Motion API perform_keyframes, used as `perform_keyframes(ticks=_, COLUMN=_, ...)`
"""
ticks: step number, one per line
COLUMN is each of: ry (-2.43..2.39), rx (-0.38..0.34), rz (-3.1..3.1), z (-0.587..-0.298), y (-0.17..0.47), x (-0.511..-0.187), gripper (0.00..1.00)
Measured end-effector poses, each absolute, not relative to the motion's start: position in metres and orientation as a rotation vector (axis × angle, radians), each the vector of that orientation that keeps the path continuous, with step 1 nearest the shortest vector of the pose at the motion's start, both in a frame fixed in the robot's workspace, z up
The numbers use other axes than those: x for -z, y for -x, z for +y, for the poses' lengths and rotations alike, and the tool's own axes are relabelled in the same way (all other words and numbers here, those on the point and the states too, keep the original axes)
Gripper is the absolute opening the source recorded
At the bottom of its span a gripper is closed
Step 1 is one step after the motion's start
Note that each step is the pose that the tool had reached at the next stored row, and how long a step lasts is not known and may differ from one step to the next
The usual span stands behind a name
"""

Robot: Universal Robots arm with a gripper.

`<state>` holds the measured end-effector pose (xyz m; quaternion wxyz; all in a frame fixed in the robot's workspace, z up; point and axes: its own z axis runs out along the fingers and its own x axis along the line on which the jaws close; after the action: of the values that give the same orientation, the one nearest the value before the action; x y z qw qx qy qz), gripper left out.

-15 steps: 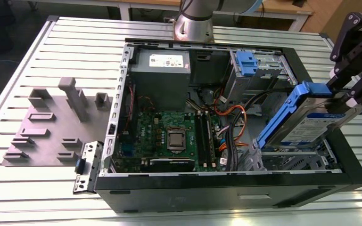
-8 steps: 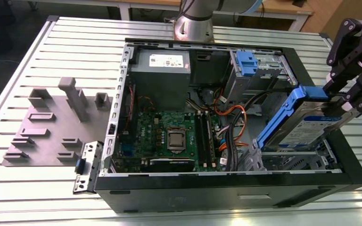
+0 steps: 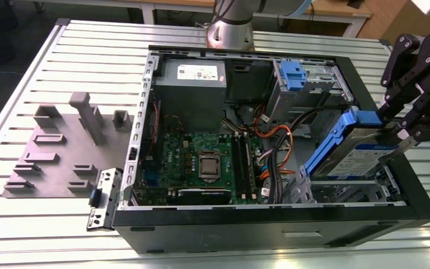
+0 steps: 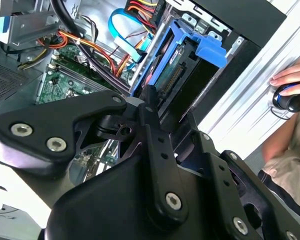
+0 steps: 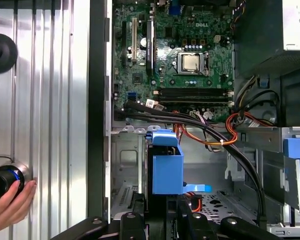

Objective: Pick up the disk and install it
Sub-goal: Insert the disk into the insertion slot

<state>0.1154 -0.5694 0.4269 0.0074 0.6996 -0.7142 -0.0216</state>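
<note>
The disk [image 3: 351,150] is a silver-grey drive with a white-and-blue label in a blue plastic carrier. It stands tilted, its lower end down in the drive bay [image 3: 349,190] at the front corner of the open computer case, on the exterior view's right. My gripper [image 3: 391,130] is shut on the disk's raised upper end. In the second wrist view the disk [image 4: 176,60] lies just beyond the black fingers [image 4: 149,102], connector edge showing. In the first wrist view the blue carrier [image 5: 167,167] rises from between the gripper links [image 5: 162,222].
The case [image 3: 275,227] holds a green motherboard [image 3: 200,162], a grey power supply [image 3: 191,75], orange and black cables [image 3: 275,137] and a lone blue bracket [image 3: 293,75] at the back. A grey fixture [image 3: 58,151] sits on the slatted table. A person's hand [image 5: 10,205] rests on a black knob.
</note>
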Motion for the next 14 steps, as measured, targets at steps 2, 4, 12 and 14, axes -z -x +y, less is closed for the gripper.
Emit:
perform_keyframes(ticks=2, ry=-2.188, rx=0.068, rz=-2.233, z=-0.569, y=-0.115, x=-0.423, gripper=0.35)
perform_keyframes(ticks=4, ry=-2.188, rx=0.068, rz=-2.233, z=-0.569, y=-0.115, x=-0.420, gripper=0.35)
perform_keyframes(ticks=12, ry=-2.188, rx=0.068, rz=-2.233, z=-0.570, y=-0.115, x=-0.405, gripper=0.35)
perform_keyframes(ticks=14, ry=-2.187, rx=0.067, rz=-2.233, z=-0.570, y=-0.115, x=-0.401, gripper=0.35)
